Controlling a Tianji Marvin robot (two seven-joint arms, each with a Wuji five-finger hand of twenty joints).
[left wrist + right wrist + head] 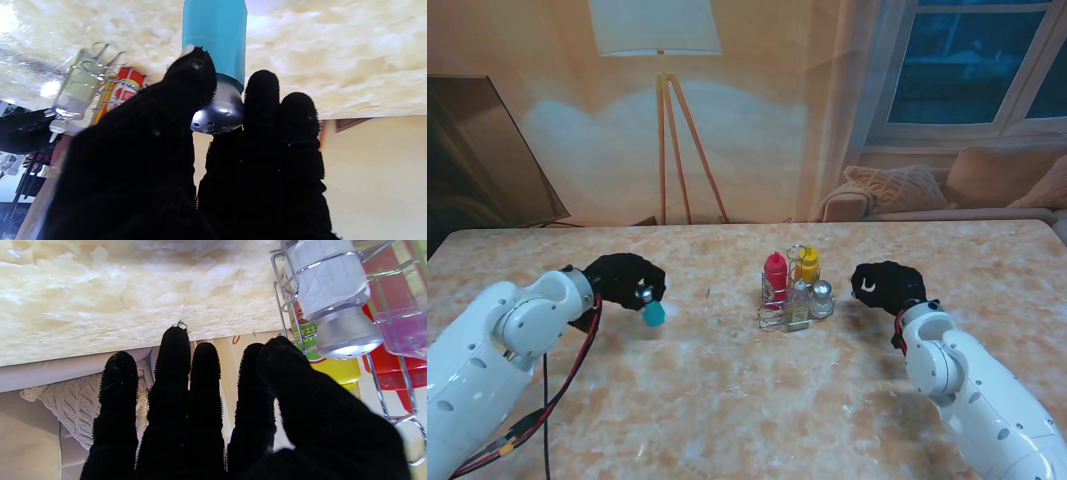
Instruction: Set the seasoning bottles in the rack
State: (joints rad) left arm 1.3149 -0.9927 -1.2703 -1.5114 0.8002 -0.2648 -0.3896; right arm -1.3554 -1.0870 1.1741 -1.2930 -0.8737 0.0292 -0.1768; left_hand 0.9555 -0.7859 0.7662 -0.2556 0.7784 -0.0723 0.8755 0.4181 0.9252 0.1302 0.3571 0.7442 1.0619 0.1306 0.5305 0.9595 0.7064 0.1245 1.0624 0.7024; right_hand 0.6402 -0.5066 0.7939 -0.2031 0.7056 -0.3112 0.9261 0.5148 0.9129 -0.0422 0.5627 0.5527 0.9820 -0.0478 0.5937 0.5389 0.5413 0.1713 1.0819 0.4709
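Teal shaker (pixel 215 36) base cropped, left robot hand (pixel 625 280) gripping

The stand camera looked down from above the shoulders over the whole table (pixel 727 400), both arms rising from its bottom corners and the room's far wall beyond; the left wrist camera looked along the left hand (pixel 186 160), very close and inverted, toward the wire rack (pixel 90 66); the right wrist camera looked along the right hand (pixel 213 413), just beside the same rack (pixel 287 296); all three views shared the rack (pixel 795 300) and the tabletop around it.
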